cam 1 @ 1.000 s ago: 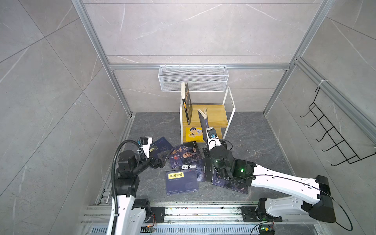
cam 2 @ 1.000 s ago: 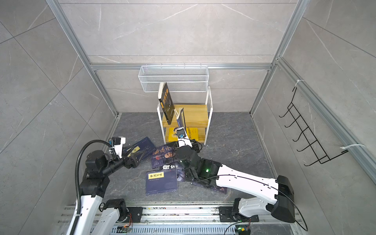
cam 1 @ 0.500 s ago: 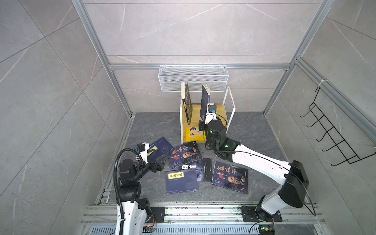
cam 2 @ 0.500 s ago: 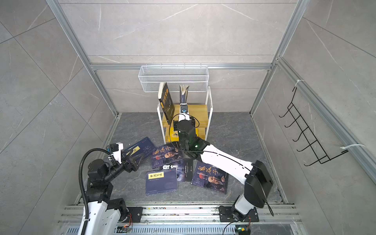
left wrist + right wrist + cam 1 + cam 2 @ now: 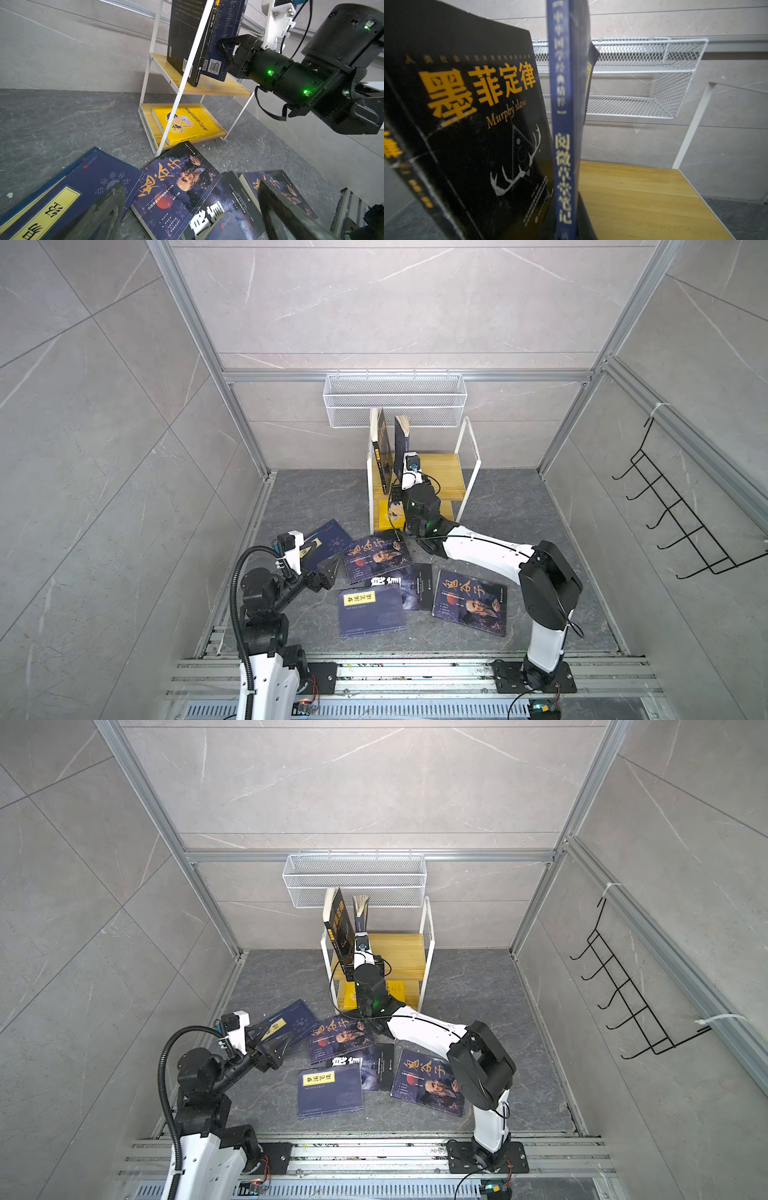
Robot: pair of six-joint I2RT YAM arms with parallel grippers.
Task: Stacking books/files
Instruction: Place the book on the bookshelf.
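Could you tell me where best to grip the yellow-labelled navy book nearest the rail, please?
Probably its left edge: the yellow-labelled navy book lies flat with bare floor there, while its far right corner overlaps the black book. Come in low from the left.

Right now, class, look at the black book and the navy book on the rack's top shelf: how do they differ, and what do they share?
The black book leans tilted; the navy book stands nearly upright. The black book is free of any gripper; the navy book is pinched in the right gripper. Both stand on edge on the wooden top shelf, side by side.
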